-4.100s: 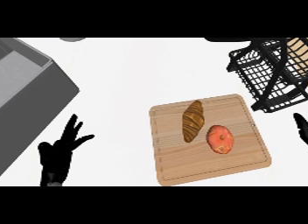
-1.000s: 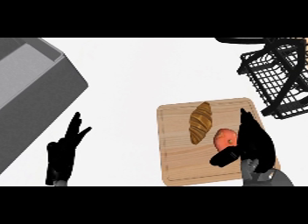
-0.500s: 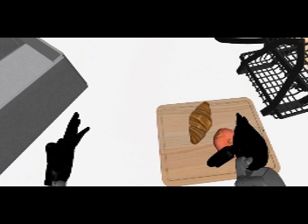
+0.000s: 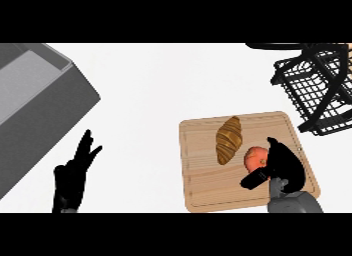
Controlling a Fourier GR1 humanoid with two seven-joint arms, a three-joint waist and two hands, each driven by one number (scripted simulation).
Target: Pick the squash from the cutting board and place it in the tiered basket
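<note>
At the far left a grey box (image 4: pixel 24 110) is seen standing on the white counter (image 4: pixel 164 85). Beside it, near the lower edge, the left hand (image 4: pixel 72 177) is held open and at rest, fingers straight and pointing up, with nothing in it.

On the wooden board (image 4: pixel 208 190) two items are laid: a brown croissant (image 4: pixel 228 140), and just right of it the orange squash (image 4: pixel 256 157), not yet lifted. The right hand (image 4: pixel 282 165) is placed over the squash's right side, fingers lying along it and the thumb reaching under its lower edge; the fingers appear partly curled against it, but whether a hold has been closed cannot be told, since the hand hides that side.

The step in hand is judged to be the grasp. It would be done well if the fingers and thumb were closed on opposite sides of the squash before any lift, with the croissant left undisturbed, and the squash then raised straight up before being carried toward the black wire basket (image 4: pixel 319 85) at upper right.

Counted: one box, two hands, one board, one croissant, one squash, one basket.
</note>
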